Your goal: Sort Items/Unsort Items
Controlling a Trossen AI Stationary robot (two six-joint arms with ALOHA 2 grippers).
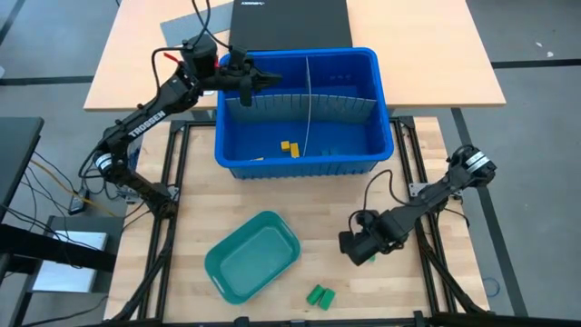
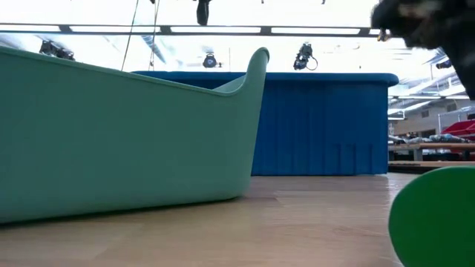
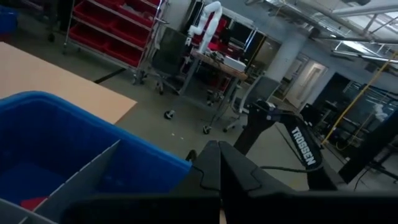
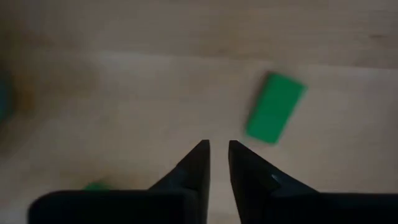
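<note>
Right gripper (image 1: 359, 248): hung low over the table just right of the tray (image 1: 238, 272), fingers a narrow slit apart and empty; a green block (image 4: 274, 107) lay loose on the wood beyond its tips, likely just let go.
Left gripper (image 1: 261, 80): shut, nothing in it, poised over the bin's (image 1: 363, 62) back-left corner, probably waiting.
Bin: divider (image 1: 309, 107) inside; two yellow blocks (image 1: 290, 147) on its floor.
Tray: empty.
Other blocks: green pair (image 1: 320, 295) on the table, right of the tray's near end.

green blocks (image 1: 320, 295), yellow blocks (image 1: 289, 148), blue bin (image 1: 300, 163), teal tray (image 1: 252, 256)
</note>
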